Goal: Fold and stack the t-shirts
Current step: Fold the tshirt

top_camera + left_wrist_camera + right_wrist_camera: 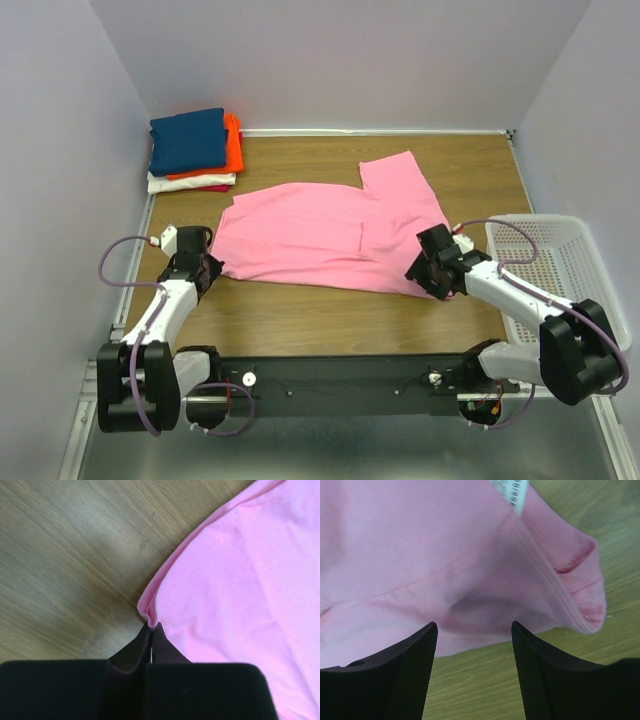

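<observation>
1. nearest you, the left gripper (pixel 151 626) has its fingers pressed together, pinching a puckered bit of hem at the near left corner of the pink t-shirt (pixel 240 590). how much cloth sits between the pads is hidden.
2. your right gripper (pixel 472 625) stands spread wide, low over the shirt's near right edge, just beside the ribbed collar (pixel 585 595). pink cloth lies ahead of the two fingers and nothing is clamped.
3. the pink t-shirt is plain and lies opened out across the middle of the wooden table (pixel 300 320). it is mostly flat, with soft creases, and one part juts toward the far side.
4. a white tag (pixel 512 490) with dark print sits at the neck. the picture's top edge cuts it off, and the print is too blurred to read.
5. at the right edge is a white mesh basket (pixel 545 222), partly behind your right arm.
6. farthest off, in the far left corner, is a folded stack: a navy blue t-shirt (pixel 188 140) on top, then an orange t-shirt (pixel 232 150), a white t-shirt (pixel 190 182) and a red t-shirt (pixel 212 188). only the edges of the lower three show.
</observation>
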You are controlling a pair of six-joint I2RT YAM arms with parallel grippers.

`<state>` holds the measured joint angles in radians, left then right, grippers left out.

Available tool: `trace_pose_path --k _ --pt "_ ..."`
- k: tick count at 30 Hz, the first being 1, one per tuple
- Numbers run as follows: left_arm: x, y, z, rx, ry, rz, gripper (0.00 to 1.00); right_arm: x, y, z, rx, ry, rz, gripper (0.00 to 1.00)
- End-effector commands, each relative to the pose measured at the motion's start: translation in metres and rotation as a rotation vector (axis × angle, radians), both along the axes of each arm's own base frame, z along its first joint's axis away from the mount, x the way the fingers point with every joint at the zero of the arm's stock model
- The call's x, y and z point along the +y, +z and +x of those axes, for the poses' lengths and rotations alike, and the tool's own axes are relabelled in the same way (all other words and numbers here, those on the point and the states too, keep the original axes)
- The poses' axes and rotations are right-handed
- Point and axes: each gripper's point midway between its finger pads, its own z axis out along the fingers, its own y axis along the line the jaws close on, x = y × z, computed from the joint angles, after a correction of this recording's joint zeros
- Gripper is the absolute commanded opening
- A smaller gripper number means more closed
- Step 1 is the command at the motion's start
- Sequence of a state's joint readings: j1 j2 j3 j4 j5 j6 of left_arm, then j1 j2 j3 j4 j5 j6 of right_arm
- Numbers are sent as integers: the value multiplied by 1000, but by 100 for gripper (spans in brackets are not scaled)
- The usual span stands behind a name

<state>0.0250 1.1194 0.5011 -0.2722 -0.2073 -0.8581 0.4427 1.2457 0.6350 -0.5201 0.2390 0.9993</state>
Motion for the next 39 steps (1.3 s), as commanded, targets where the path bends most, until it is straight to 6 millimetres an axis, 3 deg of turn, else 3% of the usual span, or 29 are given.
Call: trace_pose_path --k 1,9,13,26,32,34,35,39 --pt "-12 4 -9 -24 -3 -75 0 -22 -23 -21 80 -99 -43 68" --pt "-19 17 -8 -30 -40 -97 0 -43 -49 -55 261 -181 -36 68" --pt "-21 23 -7 -42 -56 -107 0 -52 -50 -69 333 -207 -60 65" --pt "-31 40 -5 -58 -125 -130 0 -67 8 -70 231 -261 -78 59" --pt "-34 52 -12 -73 -155 -129 0 -67 24 -59 178 -245 -79 59" --pt "-32 58 -13 -67 -157 -117 8 -67 28 -52 171 -222 -93 59" --pt "-31 59 -13 -62 -157 -106 20 -65 36 -43 147 -215 -90 59" --pt "-26 65 -13 -61 -146 -82 43 -64 49 -21 107 -197 -105 59"
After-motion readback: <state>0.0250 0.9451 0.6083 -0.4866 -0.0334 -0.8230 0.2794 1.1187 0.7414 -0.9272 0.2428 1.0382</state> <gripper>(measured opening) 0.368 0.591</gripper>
